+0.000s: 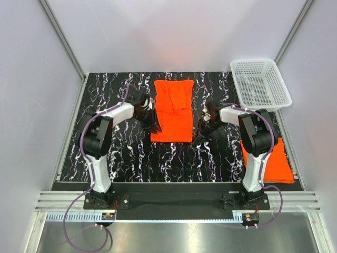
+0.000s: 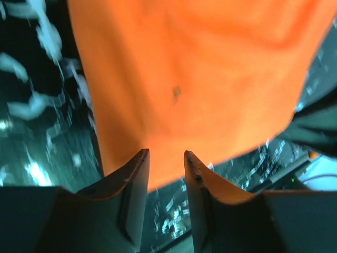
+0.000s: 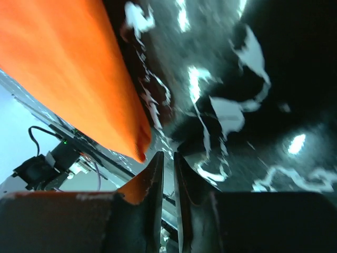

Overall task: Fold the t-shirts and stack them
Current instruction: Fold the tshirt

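One bright orange t-shirt (image 1: 172, 110) lies folded into a long rectangle in the middle of the black marbled table (image 1: 137, 158). My left gripper (image 1: 153, 124) hovers at its left edge, low down. In the left wrist view the left gripper (image 2: 166, 158) is open, the cloth (image 2: 189, 79) lies just past its fingertips, and cloth and table show in the gap. My right gripper (image 1: 201, 136) is just right of the shirt's near right corner. In the right wrist view the right gripper (image 3: 168, 155) shows a narrow empty gap, with the cloth's corner (image 3: 138, 150) beside its left fingertip. A second orange t-shirt (image 1: 276, 161) lies at the right, partly hidden by the right arm.
A white mesh basket (image 1: 260, 83) stands at the table's back right corner. Grey walls close in the back and both sides. The arm bases and purple cables sit along the near rail.
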Available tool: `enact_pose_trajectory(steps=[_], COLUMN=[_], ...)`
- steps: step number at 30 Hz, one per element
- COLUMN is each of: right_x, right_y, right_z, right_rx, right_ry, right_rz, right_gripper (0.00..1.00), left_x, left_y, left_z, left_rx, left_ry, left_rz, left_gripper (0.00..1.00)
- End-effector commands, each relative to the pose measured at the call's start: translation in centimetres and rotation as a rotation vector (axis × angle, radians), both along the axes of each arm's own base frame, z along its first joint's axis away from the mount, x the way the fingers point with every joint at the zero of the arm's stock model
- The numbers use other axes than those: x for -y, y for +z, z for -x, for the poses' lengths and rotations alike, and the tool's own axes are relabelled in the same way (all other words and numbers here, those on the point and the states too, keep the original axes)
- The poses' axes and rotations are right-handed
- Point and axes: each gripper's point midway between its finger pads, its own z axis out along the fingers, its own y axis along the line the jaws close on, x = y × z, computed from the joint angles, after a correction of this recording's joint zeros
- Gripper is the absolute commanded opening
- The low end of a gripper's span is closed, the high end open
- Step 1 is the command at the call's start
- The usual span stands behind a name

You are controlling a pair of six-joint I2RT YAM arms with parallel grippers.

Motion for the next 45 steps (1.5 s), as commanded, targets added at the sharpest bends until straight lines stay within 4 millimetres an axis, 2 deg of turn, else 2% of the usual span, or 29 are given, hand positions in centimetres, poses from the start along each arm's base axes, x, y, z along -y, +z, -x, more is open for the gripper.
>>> enact_pose_trajectory(steps=[1, 2, 5, 8, 9, 10, 11, 12, 14, 16, 19, 22, 23, 26, 29, 30, 31, 34, 35, 36, 37, 38, 39, 40, 41, 42, 43, 44, 45], right_x=[0.4, 0.2, -1.0, -3.2, -3.9, -4.8, -5.8, -6.5, -7.4, -7.8, -7.3, -5.2, -3.8, -1.6, -0.8, -0.9, -1.2, -1.6, -1.7, -1.8, -2.3, -2.5, -2.7, -3.2, -3.4, -3.5, -4.0, -4.4, -4.6], right_y=[3.2, 4.1, 7.1, 9.1, 9.3, 8.5, 9.1, 8.2, 8.0, 6.7, 4.5, 1.9, 0.8, -0.3, 1.4, 3.0, 4.0, 7.1, 7.7, 7.5, 8.4, 8.4, 7.3, 8.2, 7.9, 6.8, 7.8, 7.9, 6.9], right_z=[-1.0, -1.1, -1.7, -2.3, -2.4, -2.4, -2.5, -2.4, -3.1, -3.4, -2.8, -1.9, -1.6, -0.5, 0.1, 0.2, 0.3, -0.9, -1.5, -2.0, -3.3, -4.0, -4.7, -6.3, -7.1, -7.8, -9.4, -10.0, -10.5], right_rx=[0.126, 0.136, 0.17, 0.195, 0.194, 0.171, 0.149, 0.115, 0.109, 0.094, 0.062, 0.028, 0.013, -0.025, -0.006, 0.019, 0.02, 0.094, 0.107, 0.103, 0.124, 0.119, 0.095, 0.127, 0.129, 0.109, 0.139, 0.14, 0.122], right_ry=[0.006, 0.005, 0.002, 0.043, 0.058, 0.075, 0.083, 0.089, 0.079, 0.079, 0.078, 0.047, 0.018, -0.03, -0.049, -0.048, -0.054, -0.057, -0.059, -0.063, -0.059, -0.064, -0.068, -0.063, -0.064, -0.071, -0.065, -0.058, -0.06], right_rz=[0.003, -0.014, -0.095, -0.183, -0.201, -0.218, -0.274, -0.297, -0.35, -0.376, -0.366, -0.324, -0.3, -0.276, -0.287, -0.308, -0.328, -0.354, -0.36, -0.362, -0.381, -0.384, -0.384, -0.398, -0.398, -0.394, -0.413, -0.429, -0.428], right_gripper=[0.2, 0.2, 0.22, 0.26, 0.28, 0.29, 0.32, 0.33, 0.34, 0.34, 0.32, 0.31, 0.31, 0.29, 0.3, 0.3, 0.3, 0.31, 0.31, 0.32, 0.32, 0.32, 0.32, 0.32, 0.32, 0.32, 0.32, 0.32, 0.3], left_x=[0.6, 1.0, 1.8, 2.4, 2.3, 2.4, 2.2, 2.1, 1.8, 1.4, 0.4, -0.5, -0.8, -1.2, -0.7, -0.4, 0.2, 1.1, 1.5, 1.9, 2.1, 2.6, 2.9, 3.0, 3.4, 3.5, 3.4, 3.7, 3.7], left_y=[4.9, 5.9, 6.9, 6.4, 5.7, 5.3, 4.2, 3.7, 2.7, 1.6, -0.3, -2.0, -2.6, -2.9, -0.8, 0.0, 1.7, 4.3, 5.4, 5.8, 5.5, 6.2, 6.1, 4.9, 5.3, 5.1, 3.8, 4.2, 4.0], left_z=[0.6, 0.9, 1.4, 1.4, 1.5, 1.5, 1.6, 1.7, 1.6, 1.8, 2.4, 3.6, 4.4, 5.9, 6.7, 6.8, 6.8, 5.6, 4.4, 3.7, 3.0, 1.6, 0.7, -0.1, -1.4, -2.5, -3.4, -4.6, -5.5], left_rx=[0.112, 0.119, 0.103, 0.086, 0.069, 0.067, 0.045, 0.037, 0.035, 0.024, -0.007, -0.036, -0.051, -0.07, -0.039, -0.031, -0.014, 0.025, 0.057, 0.071, 0.055, 0.077, 0.087, 0.059, 0.085, 0.098, 0.079, 0.099, 0.113], left_ry=[-0.046, -0.053, -0.054, -0.053, -0.045, -0.044, -0.035, -0.033, -0.021, -0.015, -0.01, -0.015, -0.017, -0.018, -0.036, -0.039, -0.043, -0.039, -0.041, -0.042, -0.032, -0.031, -0.03, -0.016, -0.013, -0.008, 0.01, 0.01, 0.019], left_rz=[0.056, 0.088, 0.14, 0.166, 0.167, 0.167, 0.153, 0.149, 0.14, 0.124, 0.098, 0.071, 0.06, 0.063, 0.108, 0.129, 0.176, 0.231, 0.246, 0.258, 0.268, 0.284, 0.295, 0.298, 0.308, 0.315, 0.313, 0.331, 0.34], left_gripper=[0.39, 0.39, 0.4, 0.39, 0.39, 0.38, 0.37, 0.37, 0.36, 0.36, 0.36, 0.36, 0.36, 0.35, 0.36, 0.36, 0.37, 0.39, 0.4, 0.4, 0.4, 0.4, 0.4, 0.39, 0.39, 0.39, 0.39, 0.38, 0.38])
